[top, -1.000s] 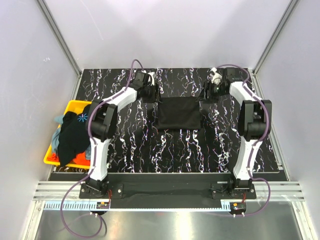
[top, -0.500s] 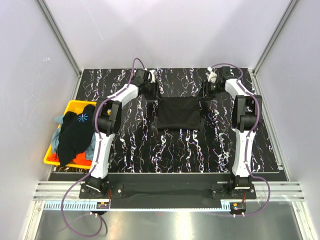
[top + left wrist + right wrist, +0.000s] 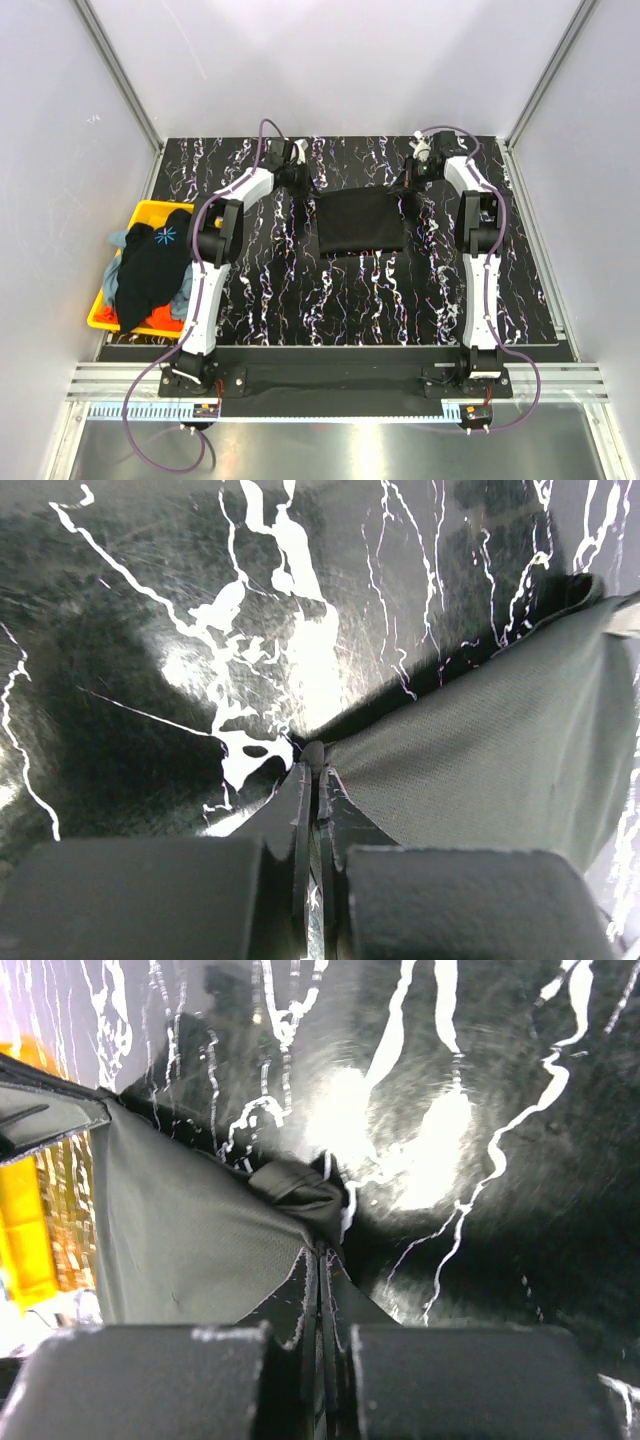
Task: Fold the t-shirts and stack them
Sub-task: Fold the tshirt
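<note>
A plain black t-shirt lies as a folded rectangle at the back middle of the table. My left gripper is shut on its far left corner. The wrist view shows the jaws pressed together on the edge of the cloth. On the far right corner my right gripper is shut too. Its tips pinch a bunched bit of the fabric. More t-shirts are heaped in the bin: a black one with a pale-blue starburst, a grey-blue one and an orange-red one.
The yellow bin stands at the table's left edge and shows in the right wrist view as a yellow strip. The black marbled table is walled by pale panels with metal posts at the back corners.
Both grippers have moved a little farther back onto the black shirt's far corners and gone from open to shut on the cloth. The shirt's far edge is now pulled taut.
</note>
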